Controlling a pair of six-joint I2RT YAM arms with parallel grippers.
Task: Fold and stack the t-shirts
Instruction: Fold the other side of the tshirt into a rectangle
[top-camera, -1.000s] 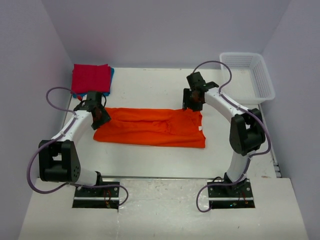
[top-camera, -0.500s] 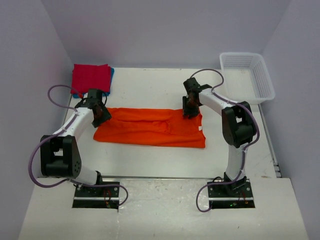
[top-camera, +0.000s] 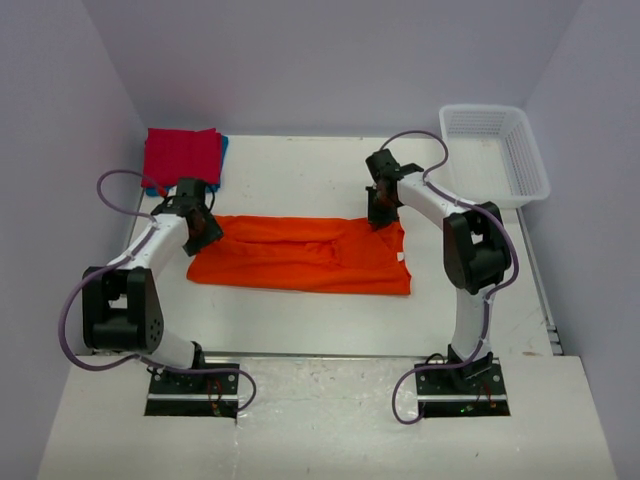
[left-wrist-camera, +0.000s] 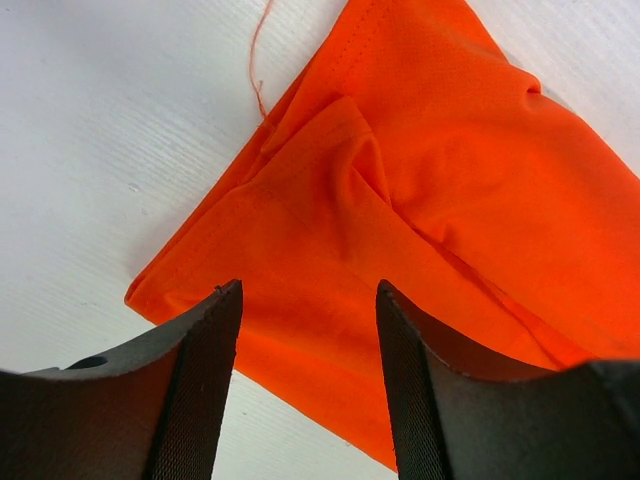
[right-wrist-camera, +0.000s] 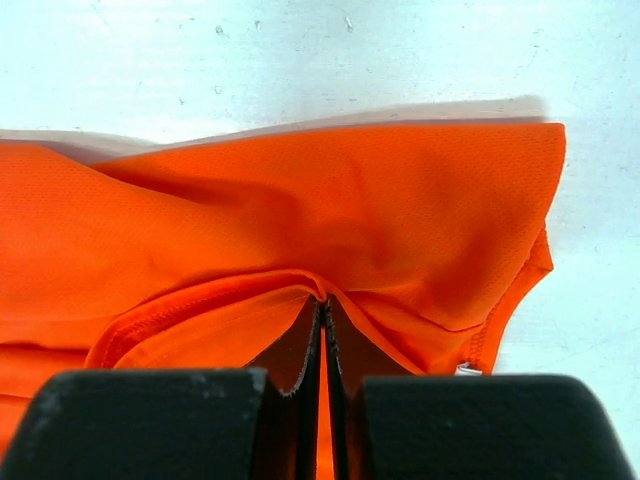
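Note:
The orange t-shirt (top-camera: 300, 255) lies as a long flat band across the middle of the table. My left gripper (top-camera: 200, 228) hovers over its far left corner, open; in the left wrist view its fingertips (left-wrist-camera: 310, 290) straddle the orange cloth (left-wrist-camera: 450, 200) without pinching it. My right gripper (top-camera: 378, 215) sits at the far right edge, shut on a pinched ridge of the orange cloth (right-wrist-camera: 300, 200) that rises between its jaws (right-wrist-camera: 322, 305). A folded crimson t-shirt (top-camera: 182, 156) rests at the far left on a blue t-shirt (top-camera: 223, 150), of which only an edge shows.
A white mesh basket (top-camera: 530, 165) stands at the far right corner. White table (top-camera: 300, 180) runs between the orange shirt and the back wall. Both arm bases are bolted at the near edge.
My right gripper has come down onto the shirt's far right edge and shut on a fold of it. The left gripper has barely moved and stays open.

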